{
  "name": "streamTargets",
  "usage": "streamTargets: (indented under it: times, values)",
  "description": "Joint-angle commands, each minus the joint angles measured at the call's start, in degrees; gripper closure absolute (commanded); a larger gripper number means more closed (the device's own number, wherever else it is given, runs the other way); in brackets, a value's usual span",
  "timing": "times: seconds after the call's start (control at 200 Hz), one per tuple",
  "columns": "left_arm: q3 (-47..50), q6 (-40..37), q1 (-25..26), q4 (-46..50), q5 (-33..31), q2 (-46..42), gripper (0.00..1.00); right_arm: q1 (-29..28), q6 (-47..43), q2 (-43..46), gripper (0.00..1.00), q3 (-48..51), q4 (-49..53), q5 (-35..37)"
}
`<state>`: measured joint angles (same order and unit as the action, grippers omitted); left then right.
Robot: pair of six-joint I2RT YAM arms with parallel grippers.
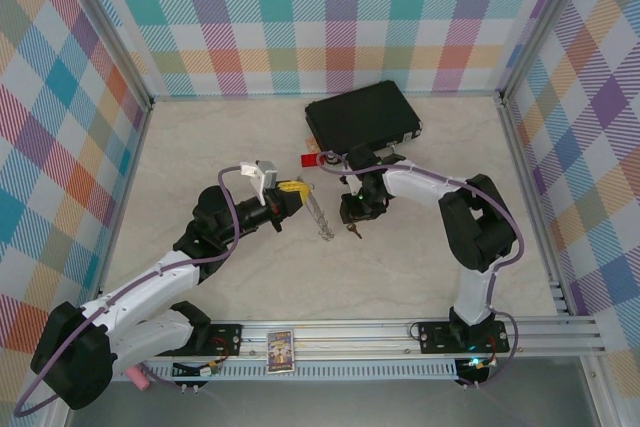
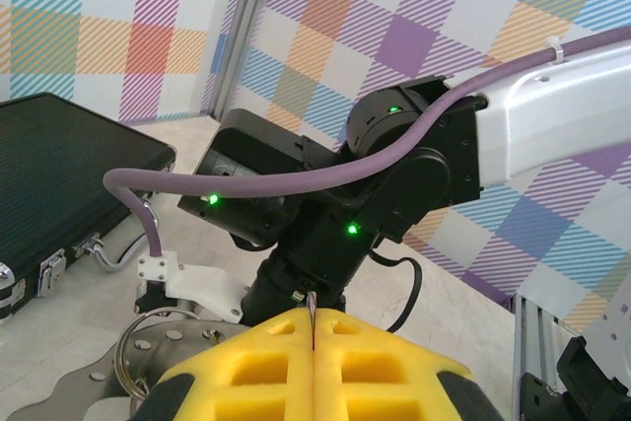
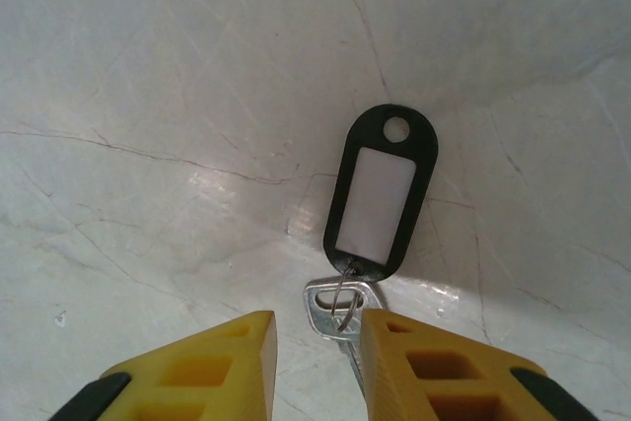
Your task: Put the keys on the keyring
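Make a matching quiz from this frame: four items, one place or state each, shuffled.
Items
1. black case
2. red tag
3. silver key
4. left gripper

Places or states
A. shut on the keyring
B. between the parted fingers of the right gripper
C. far side of the table
D. on the table, by the case's front corner

Pairs: 1-C, 2-D, 3-B, 4-A

A: Can you read anything off your screens?
B: No, you get no legible words or numbers. The white window in the black key tag (image 3: 380, 189) is blank.
A: And the little coloured card (image 1: 280, 351) on the front rail (image 1: 400, 332)?
B: You see purple and yellow print there, too small to read.
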<state>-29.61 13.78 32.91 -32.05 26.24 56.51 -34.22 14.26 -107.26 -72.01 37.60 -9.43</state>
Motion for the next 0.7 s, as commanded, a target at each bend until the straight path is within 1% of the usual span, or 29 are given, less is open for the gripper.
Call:
streamTargets:
  times: [0.0, 0.195, 0.45, 0.575, 0.695]
  values:
    - [0.21, -1.00, -0.21, -2.64, 0.13, -1.55, 1.00, -0.32, -0.51, -0.49, 0.72, -1.83, 1.24, 0.22]
    - [0.20, -0.97, -0.21, -2.51, 0.38, -1.55, 1.00, -0.32, -0.29, -1.19, 0.75, -1.85, 1.09, 0.73]
    - [0.16, -1.03, -0.21, -2.52, 0.69, -1.34, 1.00, -0.32, -0.29, -1.81, 0.76, -1.38, 0.50, 0.84]
    - [0.04, -0.95, -0.21, -2.44, 0.78, -1.28, 1.00, -0.30, -0.16, -2.25, 0.80, -1.21, 0.12, 0.73]
    - [0.07, -0.96, -0.21, -2.33, 0.75, -1.33, 1.00, -0.32, -0.11, -1.64, 0.82, -0.94, -0.09, 0.99]
